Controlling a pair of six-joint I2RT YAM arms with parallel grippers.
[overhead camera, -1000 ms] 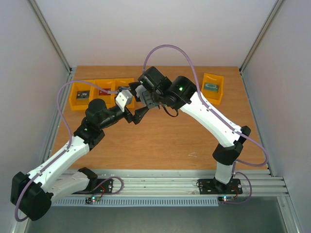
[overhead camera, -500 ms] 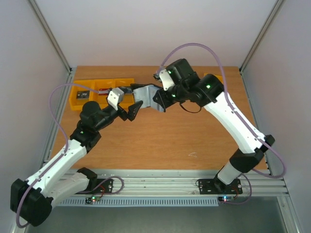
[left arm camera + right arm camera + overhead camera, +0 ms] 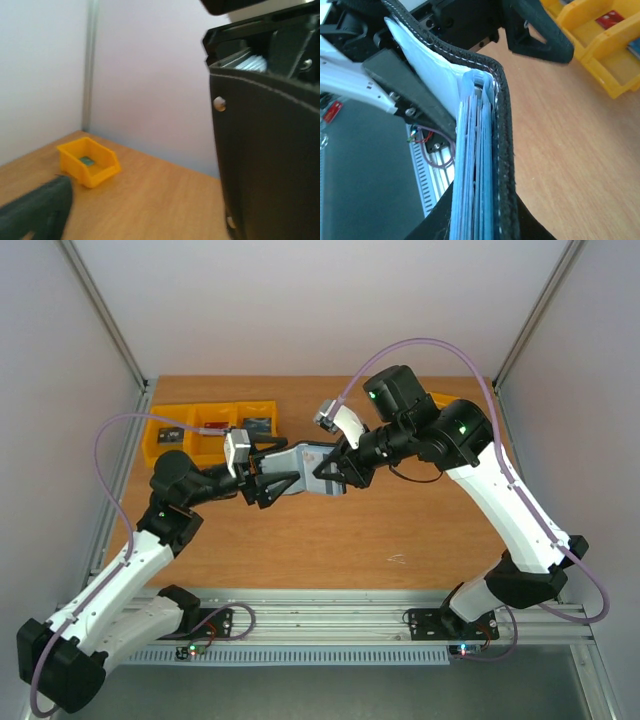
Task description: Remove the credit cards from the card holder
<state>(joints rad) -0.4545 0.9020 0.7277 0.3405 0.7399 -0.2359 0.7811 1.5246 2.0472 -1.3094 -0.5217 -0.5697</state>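
We see one wooden table (image 3: pixel 350 540) with two arms reaching in over its middle, the left arm (image 3: pixel 130 550) and the right arm (image 3: pixel 500 490). The right arm blocks the most: from above it hides nearly all of a lone yellow bin (image 3: pixel 87 162) at the far right, which shows plainly only from the left wrist. Three more yellow bins (image 3: pixel 165 440) sit in a row at the far left, making four. The one card holder (image 3: pixel 300 462) hangs in the air between the grippers, clear of the table. The right gripper (image 3: pixel 328 468) is clamped on its right end. The left gripper (image 3: pixel 283 466) has its jaws spread wide, one finger on either side of the holder's free edge; we cannot tell whether they touch it. Inside the fold, thin bluish layers (image 3: pixel 470 165) sit packed edge-on. We cannot tell which are the credit cards, nor count them.
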